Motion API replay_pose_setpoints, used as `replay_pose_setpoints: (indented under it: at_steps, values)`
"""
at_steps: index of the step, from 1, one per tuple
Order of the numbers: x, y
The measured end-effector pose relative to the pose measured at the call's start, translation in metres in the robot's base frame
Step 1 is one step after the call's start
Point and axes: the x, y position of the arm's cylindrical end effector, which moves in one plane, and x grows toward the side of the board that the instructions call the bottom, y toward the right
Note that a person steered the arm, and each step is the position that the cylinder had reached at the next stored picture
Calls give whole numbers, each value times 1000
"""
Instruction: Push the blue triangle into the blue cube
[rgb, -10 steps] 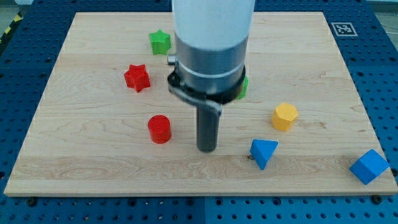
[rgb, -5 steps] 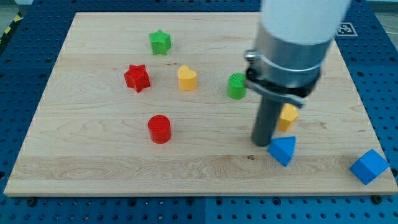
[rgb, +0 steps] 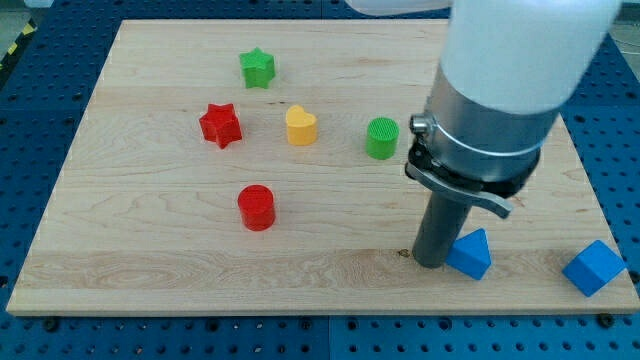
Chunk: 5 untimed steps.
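The blue triangle (rgb: 472, 254) lies near the view's bottom right on the wooden board (rgb: 150, 250). The blue cube (rgb: 594, 268) sits further right, at the board's bottom right corner, well apart from the triangle. My tip (rgb: 432, 263) is down on the board, touching the triangle's left side. The arm's wide white and grey body rises above it and hides the board behind, including the yellow block seen earlier.
A green star (rgb: 257, 68), a red star (rgb: 220, 125), a yellow heart (rgb: 301, 127), a green cylinder (rgb: 381, 138) and a red cylinder (rgb: 256, 207) lie to the view's left and top of the tip.
My tip swept from the board's middle to the right, met the blue triangle's left side and pushed it rightward towards the blue cube. The yellow block is now hidden.
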Motion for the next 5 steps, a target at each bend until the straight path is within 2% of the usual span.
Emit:
replay_pose_setpoints:
  at_steps: [5]
  values:
    - [-3,36]
